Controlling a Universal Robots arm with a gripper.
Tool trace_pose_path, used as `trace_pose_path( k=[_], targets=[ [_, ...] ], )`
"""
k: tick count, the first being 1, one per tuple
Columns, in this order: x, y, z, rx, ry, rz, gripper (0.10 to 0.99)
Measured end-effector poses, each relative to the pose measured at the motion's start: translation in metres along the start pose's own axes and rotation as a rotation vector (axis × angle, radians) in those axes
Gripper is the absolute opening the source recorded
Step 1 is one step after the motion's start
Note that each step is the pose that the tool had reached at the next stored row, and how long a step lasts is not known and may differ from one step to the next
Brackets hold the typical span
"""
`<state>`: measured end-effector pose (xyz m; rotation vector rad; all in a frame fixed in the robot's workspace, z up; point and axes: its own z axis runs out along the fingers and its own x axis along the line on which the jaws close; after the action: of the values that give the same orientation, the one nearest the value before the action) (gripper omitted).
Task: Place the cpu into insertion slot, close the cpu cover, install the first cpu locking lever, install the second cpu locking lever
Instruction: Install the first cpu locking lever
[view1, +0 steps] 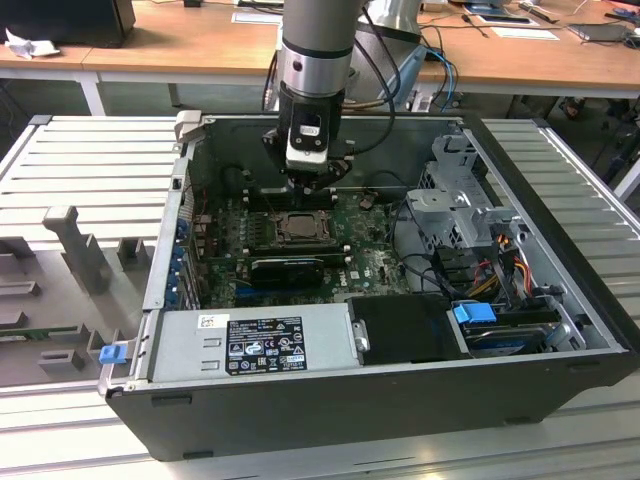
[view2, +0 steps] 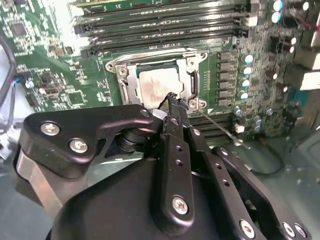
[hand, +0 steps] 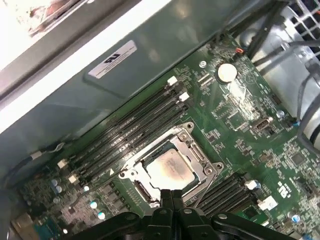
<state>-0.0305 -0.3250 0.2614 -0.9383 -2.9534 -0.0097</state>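
The cpu (view2: 159, 84) (hand: 170, 167), a pale silver square, lies flat in the insertion slot (view2: 116, 65) (hand: 131, 173) on the green board. The silver cpu cover (view2: 191, 76) (hand: 193, 149) lies down around it as a frame. My gripper (view2: 172, 100) (hand: 173, 194) is shut, its black fingertips pressed together with nothing between them, right at the socket's edge. In the exterior view the gripper (view1: 305, 188) hangs just above the socket (view1: 298, 228). A thin metal lever (view2: 221, 128) sticks out sideways from the socket's corner, beside the fingertips.
Black memory slots (hand: 132, 125) (view2: 165, 27) run along one side of the socket, and more (hand: 225, 192) on the other. A black graphics card (view1: 288, 268) sits below the socket in the exterior view. Case walls (view1: 420, 135), a power supply (view1: 255, 340) and drive cables (view1: 490, 260) surround the board.
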Motion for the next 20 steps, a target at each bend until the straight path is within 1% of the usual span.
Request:
trace_pose_path(
  k=[4, 5, 13, 17, 20],
  targets=[
    [0.0000, 0.0000, 0.0003, 0.003, -0.0012, -0.095, 0.106],
    [0.0000, 0.0000, 0.0003, 0.005, -0.0014, -0.133, 0.106],
    [0.0000, 0.0000, 0.0005, 0.011, -0.0024, -0.277, 0.106],
    [0.0000, 0.0000, 0.0005, 0.016, -0.0031, -0.376, 0.106],
    [0.0000, 0.0000, 0.0005, 0.017, -0.0035, -0.421, 0.106]
  ],
)
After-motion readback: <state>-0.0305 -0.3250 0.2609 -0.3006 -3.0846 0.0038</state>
